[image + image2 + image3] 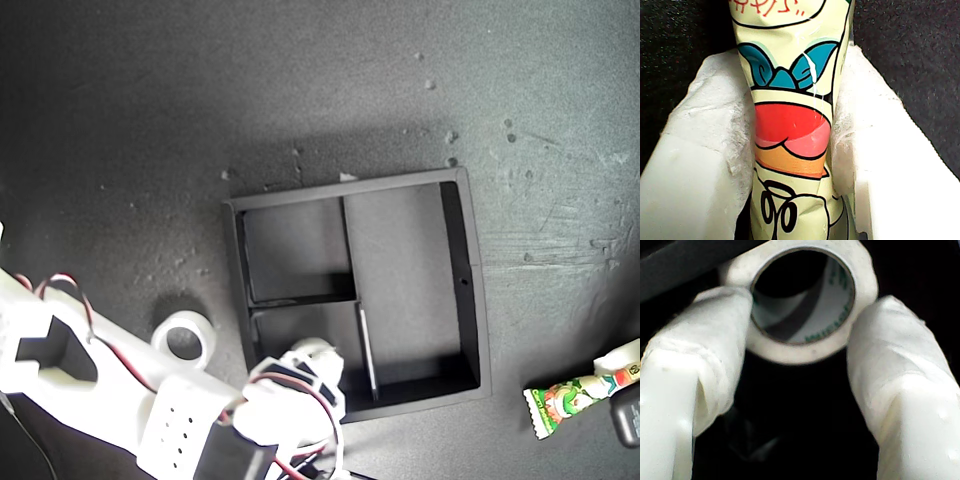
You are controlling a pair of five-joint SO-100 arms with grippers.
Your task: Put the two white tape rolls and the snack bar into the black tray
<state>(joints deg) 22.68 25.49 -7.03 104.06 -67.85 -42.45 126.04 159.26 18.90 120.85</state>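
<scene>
We see the black tray (466,290) near the middle of the dark counter (150,120) in the exterior view, its two small sections stacked toward nine o'clock and its long section toward three o'clock. My second gripper (800,335) comes in from the seven o'clock corner of that view on a white arm with red and black wires, and its jaws are closed on a white tape roll (805,300), pressing its outer rim from both sides; the roll's inner core shows greenish printing. In the exterior view this held roll (312,352) sits over the small section nearer six o'clock; we cannot tell whether it touches the tray floor. The other white tape roll (185,340) lies flat on the counter just outside the tray's nine o'clock wall. My first gripper (792,150) has its jaws closed on the snack bar (790,125), padded fingers (715,140) squeezing the wrapper; the bar's green zigzag end (560,400) shows at four o'clock, well apart from the tray.
</scene>
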